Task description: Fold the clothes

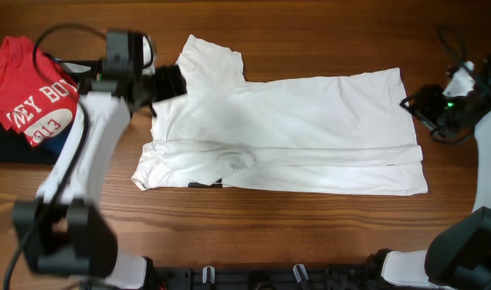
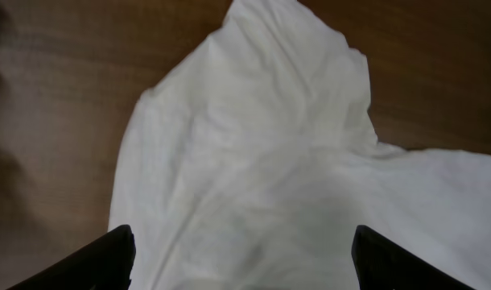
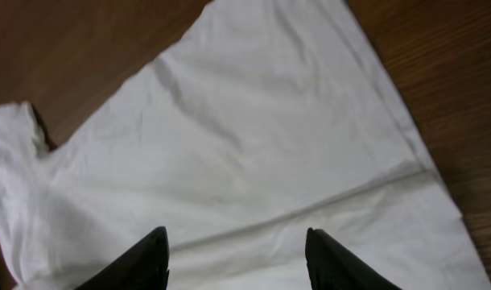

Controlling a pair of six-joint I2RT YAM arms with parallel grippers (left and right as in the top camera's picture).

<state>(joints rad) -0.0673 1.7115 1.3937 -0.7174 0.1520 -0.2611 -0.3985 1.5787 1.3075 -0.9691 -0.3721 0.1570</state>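
The white T-shirt [image 1: 294, 121] lies flat across the middle of the table, its near long edge folded over in a band. A small dark bit of print peeps out at the near left edge [image 1: 205, 184]. One sleeve [image 1: 213, 58] sticks out at the far left. My left gripper [image 1: 175, 81] is open and empty above the shirt's left end, by that sleeve. The left wrist view shows the sleeve [image 2: 262, 105] ahead of the open jaws [image 2: 244, 256]. My right gripper [image 1: 410, 105] is open and empty at the shirt's right edge. Its wrist view shows the fold line [image 3: 310, 213] between the jaws [image 3: 236, 242].
A red shirt with white lettering [image 1: 32, 97] lies at the far left on dark folded garments [image 1: 12, 149]. The wooden table [image 1: 270, 225] shows bare around the white shirt. Cables [image 1: 455, 48] hang by the right arm.
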